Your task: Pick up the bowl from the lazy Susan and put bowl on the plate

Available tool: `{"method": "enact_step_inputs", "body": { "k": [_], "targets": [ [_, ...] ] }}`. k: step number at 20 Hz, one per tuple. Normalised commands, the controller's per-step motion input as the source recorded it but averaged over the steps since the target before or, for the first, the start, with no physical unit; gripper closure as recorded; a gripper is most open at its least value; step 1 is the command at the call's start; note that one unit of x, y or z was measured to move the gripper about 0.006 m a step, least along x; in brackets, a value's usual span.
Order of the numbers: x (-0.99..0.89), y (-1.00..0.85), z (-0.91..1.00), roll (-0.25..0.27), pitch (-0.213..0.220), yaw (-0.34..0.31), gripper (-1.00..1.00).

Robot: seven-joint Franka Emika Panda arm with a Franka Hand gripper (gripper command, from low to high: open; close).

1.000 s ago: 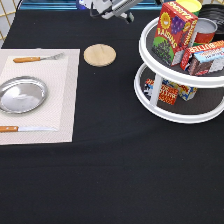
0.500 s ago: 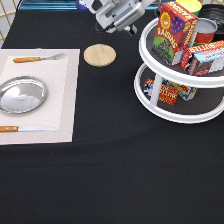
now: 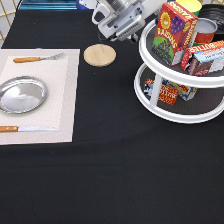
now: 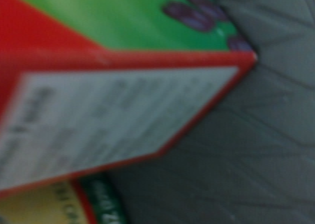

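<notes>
- Overhead, the jaws hang at twelve o'clock beside the lazy Susan; their opening cannot be told.
- No bowl shows; shiny round plate lies at nine o'clock.
- Glossy red raisin box stands on the ribbed grey tier.

Even, bright overhead light fills the exterior view. The black desk soaks it up and shows almost no shadow. The plate at the left throws back soft white glare across its rim and centre. The lazy Susan at the upper right casts a dim shade onto its own lower tier. The end effector at the top edge looks fairly sharp. In the wrist view the red carton is badly out of focus, its print unreadable.
</notes>
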Motion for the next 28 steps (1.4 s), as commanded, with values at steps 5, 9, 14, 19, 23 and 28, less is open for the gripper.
{"method": "enact_step_inputs", "body": {
  "k": [5,9,14,19,23,28],
  "targets": [
    [0.33,-0.04,-0.02,-0.002,0.000,0.087,-1.00],
    [0.41,-0.09,-0.06,0.000,0.000,0.066,-1.00],
    [0.39,-0.17,-0.12,0.000,0.000,0.066,-1.00],
    [0.49,-0.18,0.00,0.000,0.000,0.078,-1.00],
    [0.65,-0.17,0.00,0.003,0.000,0.092,-1.00],
    [0.72,-0.14,0.00,0.044,0.001,0.102,-1.00]
  ]
}}
